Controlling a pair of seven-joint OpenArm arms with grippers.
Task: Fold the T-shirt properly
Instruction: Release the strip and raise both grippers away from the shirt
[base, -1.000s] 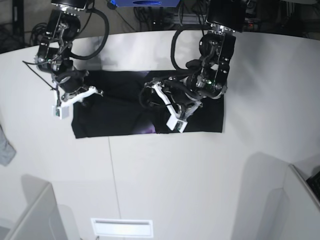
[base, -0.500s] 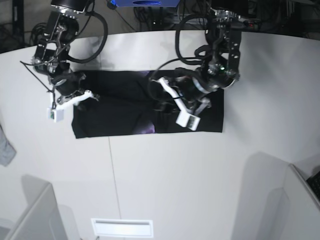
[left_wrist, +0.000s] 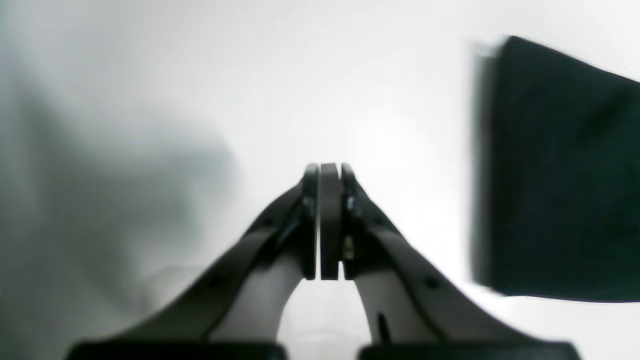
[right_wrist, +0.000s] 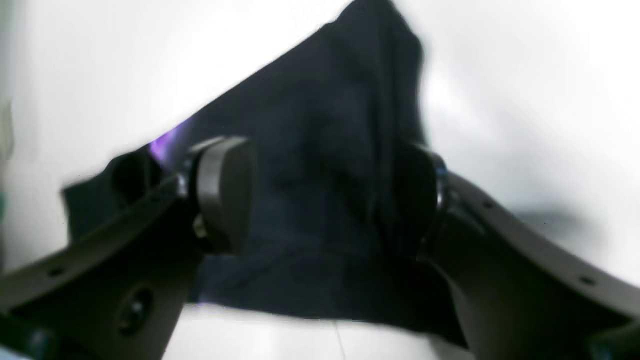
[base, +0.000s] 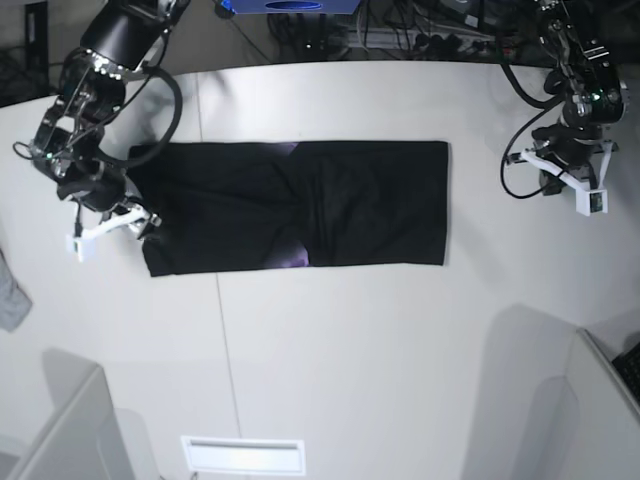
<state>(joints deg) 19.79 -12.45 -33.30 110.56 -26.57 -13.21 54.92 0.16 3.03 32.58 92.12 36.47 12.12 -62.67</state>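
**Inspector A:** Start with the left claw (left_wrist: 322, 220). Condition?

**Inspector B:** Pads pressed flat together, nothing between them. It sits over bare white worktop (left_wrist: 250, 75), well apart from the cloth. In the base view that arm is at the far right (base: 572, 172), off the garment's right edge.

**Inspector A:** And the right claw (right_wrist: 320, 195)?

**Inspector B:** Spread wide. One pad (right_wrist: 222, 192) shows clearly on the left of the wrist view, the other on the right against the dark cloth. Fabric lies in the gap beyond them, but neither pad pinches it; I see no grip. In the base view this claw (base: 135, 218) is at the garment's left end, near its lower left corner.

**Inspector A:** The T-shirt (base: 300, 205)?

**Inspector B:** Flat on the worktop, folded into a long black band running left to right, in the upper middle of the base view. A small purple patch of print (base: 297, 259) shows at its lower edge near the centre, and another glint at the top edge. The wrist views are blurred.

**Inspector A:** Anything else?

**Inspector B:** A grey cloth scrap (base: 10, 295) at the far left edge, apart from the shirt.
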